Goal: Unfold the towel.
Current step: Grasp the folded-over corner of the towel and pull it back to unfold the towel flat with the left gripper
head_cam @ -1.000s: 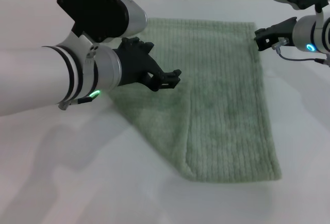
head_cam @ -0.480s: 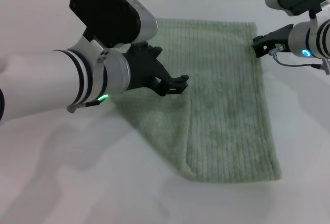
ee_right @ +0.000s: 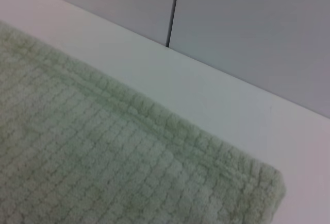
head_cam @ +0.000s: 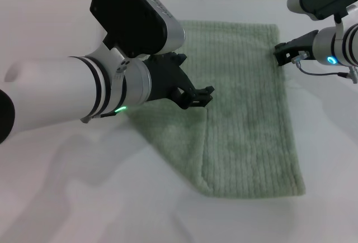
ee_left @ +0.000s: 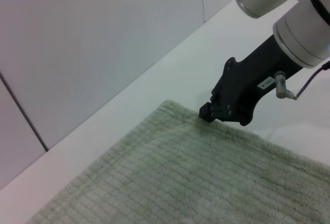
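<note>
The left gripper (head_cam: 198,94) sits a little left of the centre of the head view, black, at the end of a thick white forearm that enters from the left edge. Its two short fingertips (head_cam: 208,90) show with a wide gap between them, and nothing is seen held there; they hang over the towel (head_cam: 246,114), just above the line where a folded flap meets the layer beneath. They do not touch the cloth.

The right gripper (head_cam: 281,53) is in the upper right of the head view, its black tip right at the towel's far right corner. In the left wrist view it (ee_left: 212,112) appears right of the picture's centre, its tip pressed against the hemmed corner of the towel (ee_left: 170,177); how far its fingers are parted cannot be told, nor whether it grips the cloth.

The towel lies flat on the white table (head_cam: 84,193), filling the middle and right of the head view from the top edge down to the lower right. Its left part is folded over in a slanting flap whose edge runs to the lower centre. The right wrist view shows its ribbed, hemmed corner (ee_right: 118,162) at the bottom of the frame, with the table (ee_right: 227,105) and a grey wall (ee_right: 258,28) beyond
</note>
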Available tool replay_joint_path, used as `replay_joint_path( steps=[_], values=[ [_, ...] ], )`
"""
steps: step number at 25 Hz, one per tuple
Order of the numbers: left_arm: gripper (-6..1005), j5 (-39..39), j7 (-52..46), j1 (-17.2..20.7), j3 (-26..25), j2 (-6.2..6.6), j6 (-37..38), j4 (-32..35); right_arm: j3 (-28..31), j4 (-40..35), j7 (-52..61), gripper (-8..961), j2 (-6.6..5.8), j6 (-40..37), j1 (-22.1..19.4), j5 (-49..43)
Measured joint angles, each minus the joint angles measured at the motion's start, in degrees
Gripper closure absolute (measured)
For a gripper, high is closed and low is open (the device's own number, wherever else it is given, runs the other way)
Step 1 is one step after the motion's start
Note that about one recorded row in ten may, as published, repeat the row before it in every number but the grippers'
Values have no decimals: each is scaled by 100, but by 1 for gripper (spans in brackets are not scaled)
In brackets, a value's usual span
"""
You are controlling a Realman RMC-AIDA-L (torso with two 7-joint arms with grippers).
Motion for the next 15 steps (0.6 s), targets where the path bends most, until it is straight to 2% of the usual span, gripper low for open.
replay_joint_path(
  steps=[7, 15],
  values=[
    [256, -178, 276, -171, 98, -5, 22, 205, 4, 11, -1, 952, -1, 7, 11, 0],
    [264, -761, 896, -676, 127, -12, 65, 755, 4, 14, -1, 952, -8, 11, 28, 0]
  ],
)
